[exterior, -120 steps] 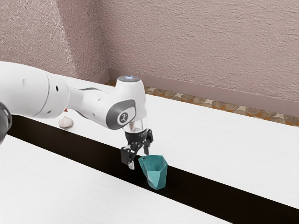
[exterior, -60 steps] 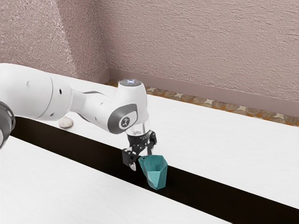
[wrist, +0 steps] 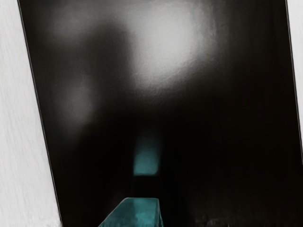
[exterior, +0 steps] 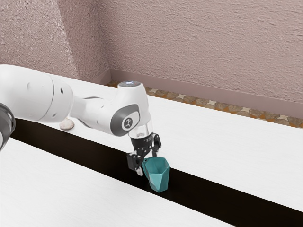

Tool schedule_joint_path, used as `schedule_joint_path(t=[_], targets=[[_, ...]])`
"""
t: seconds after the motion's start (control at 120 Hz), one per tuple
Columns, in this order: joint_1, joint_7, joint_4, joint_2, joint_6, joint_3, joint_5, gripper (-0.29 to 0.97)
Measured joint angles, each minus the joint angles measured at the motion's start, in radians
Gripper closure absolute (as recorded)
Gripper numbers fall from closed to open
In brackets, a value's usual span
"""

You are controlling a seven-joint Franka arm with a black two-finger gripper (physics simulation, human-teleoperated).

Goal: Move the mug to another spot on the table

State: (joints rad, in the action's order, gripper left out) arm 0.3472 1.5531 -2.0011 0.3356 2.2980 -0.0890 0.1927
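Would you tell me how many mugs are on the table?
1: the teal mug stands on the table's black strip, beside the gripper. The arm may hide others.

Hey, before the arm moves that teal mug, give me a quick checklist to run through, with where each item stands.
1. Mug upright on the table's black stripe: ok.
2. Gripper down at the mug's rim, on the exterior view's left side: ok.
3. Firm hold on the mug: cannot tell.
4. Part of the mug in sight at the bottom edge of the wrist view: ok.
5. Pale lump by the arm, well away from the mug: ok.
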Motion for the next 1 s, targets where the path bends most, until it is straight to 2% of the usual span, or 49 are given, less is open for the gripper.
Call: schedule_joint_path(t=[0.142, 0.333, 0.533, 0.758, 1.0], targets=[[0.0, -0.005, -0.006, 0.0, 0.001, 0.0, 0.03, 0.0], [0.0, -0.01, -0.009, 0.001, 0.001, 0.0, 0.034, 0.03], [0.0, -0.018, -0.009, 0.001, 0.0, -0.001, 0.007, 0.14], [0.0, -0.028, -0.009, 0.0, -0.002, -0.001, -0.001, 0.4], [0.0, -0.033, -0.009, -0.018, -0.01, -0.002, 0.018, 0.5]])
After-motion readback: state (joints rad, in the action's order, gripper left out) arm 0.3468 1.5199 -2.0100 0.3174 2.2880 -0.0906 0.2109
